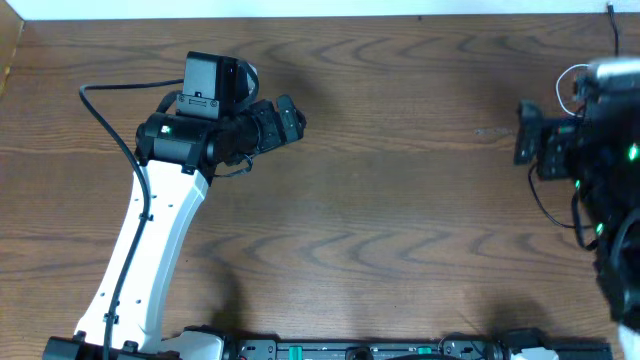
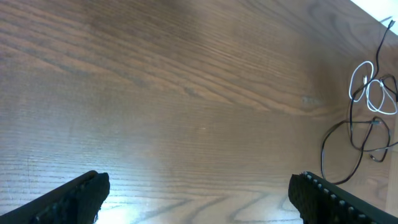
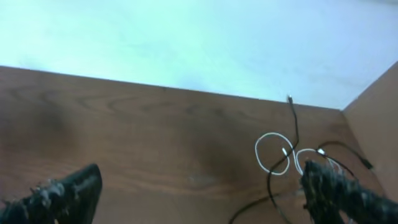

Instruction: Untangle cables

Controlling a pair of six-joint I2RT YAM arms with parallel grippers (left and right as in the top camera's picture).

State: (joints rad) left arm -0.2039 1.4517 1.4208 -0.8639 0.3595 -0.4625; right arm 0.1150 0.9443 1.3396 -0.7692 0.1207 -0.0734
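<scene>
1. As nothing was gripped yet, we judged from overhead that the approach step was in hand. The left pincer [image 1: 285, 120] hung over the table [image 1: 400, 250]. The right pincer [image 1: 550, 125] hung near the far right corner, where the right arm hid most of the white cord [image 1: 566, 88].
2. From the left wrist, its jaws stood wide on nothing. The white cord and the black cord [image 2: 333, 155] lay crossed, well apart from them.
3. From the right wrist, the jaws gaped wide and empty, with both cords just ahead. We counted two cords and two pincers. Next, we reckoned, the right pincer must lower onto one strand clear of the crossings.
</scene>
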